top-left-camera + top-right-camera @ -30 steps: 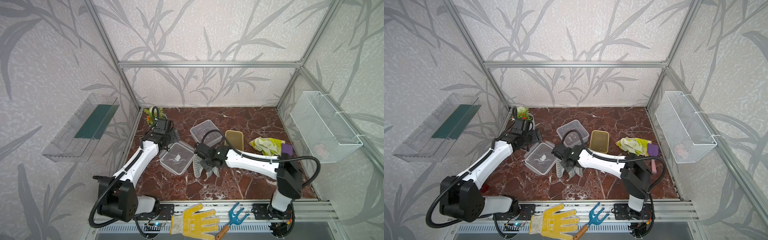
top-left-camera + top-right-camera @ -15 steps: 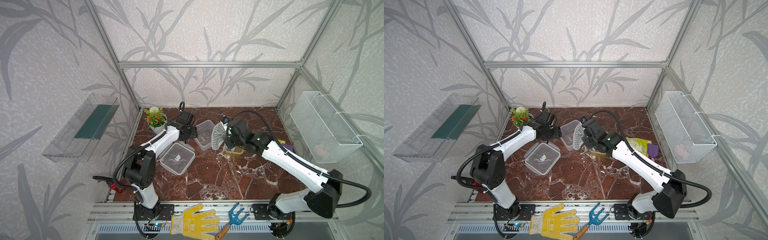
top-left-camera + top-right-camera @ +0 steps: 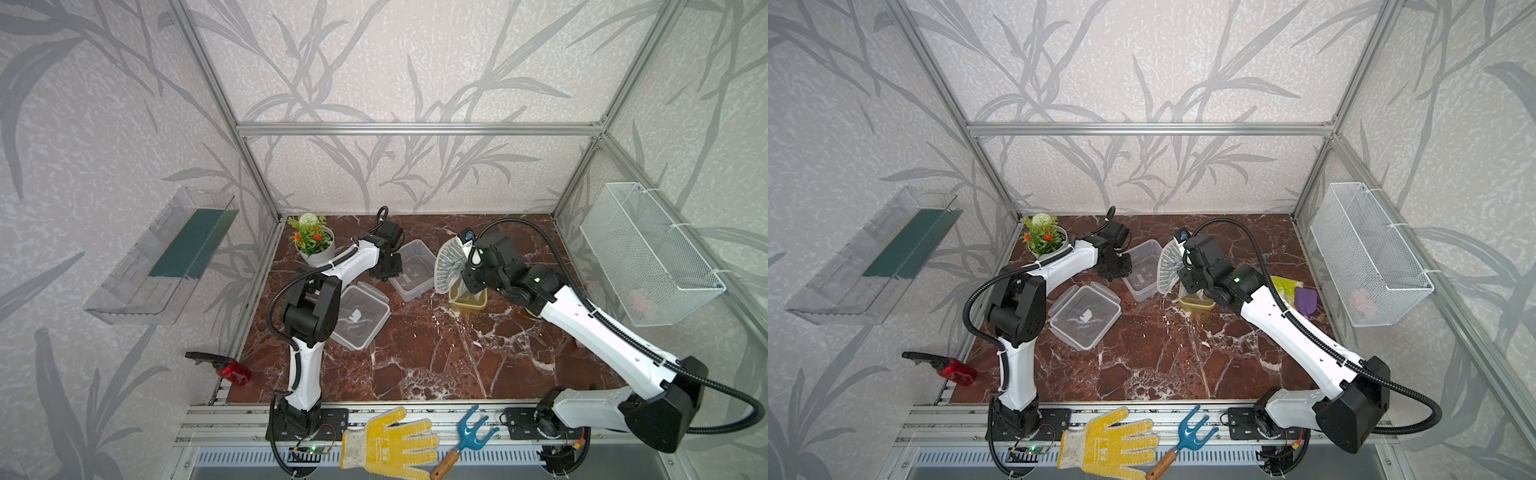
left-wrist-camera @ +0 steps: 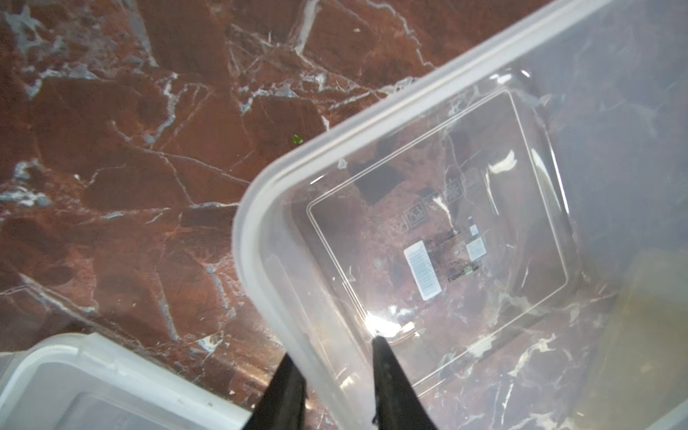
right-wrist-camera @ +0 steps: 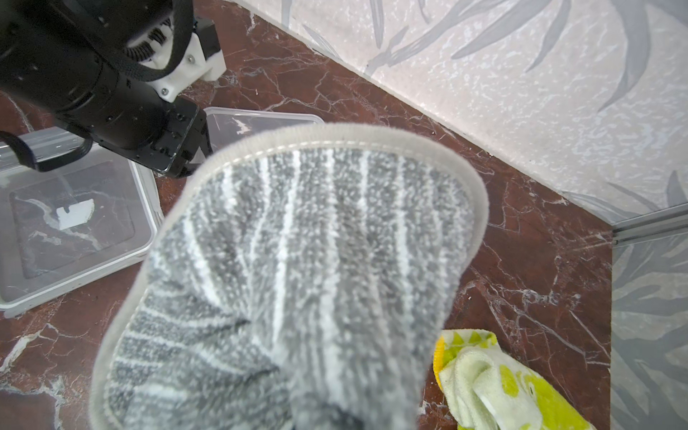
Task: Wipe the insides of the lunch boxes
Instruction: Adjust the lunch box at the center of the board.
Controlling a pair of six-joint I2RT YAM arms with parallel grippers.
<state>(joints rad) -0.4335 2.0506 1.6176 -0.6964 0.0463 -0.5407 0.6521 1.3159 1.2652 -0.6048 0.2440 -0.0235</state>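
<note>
We see the brown marble table (image 3: 415, 365) spread under both arms, and all else we place from the left pincer (image 3: 386, 271) and the right pincer (image 3: 465, 269), which face each other toward the back of it. The white wire basket (image 3: 648, 257) hangs on the wall well apart from the right pincer, on its outer side; the clear wall tray (image 3: 166, 257) hangs as far out from the left pincer. The greyish lid (image 3: 359, 316) with its white sticker lies flat on the table just beside the left pincer, on the side of that arm's base. The clear lunch box (image 3: 411, 270) stands open, mouth up, between the two pincers, with the left one at its wall. In the left wrist view the left pincer's fingers (image 4: 286, 394) stand close together astride that wall, one outside against the rim and one inside; whether they press it we cannot tell. The grey striped cloth (image 3: 449, 266) fans out from the right pincer toward the clear lunch box and reaches its edge on that side, though we cannot tell whether it touches; the right pincer is clamped tight on the cloth's gathered end. The amber lunch box (image 3: 467, 300) sits on the table right below the right pincer, partly hidden by it. A green-and-yellow rag (image 3: 1283, 286) lies crumpled behind the right pincer, beside that arm, with a small purple piece (image 3: 1306, 301) just past it.
</note>
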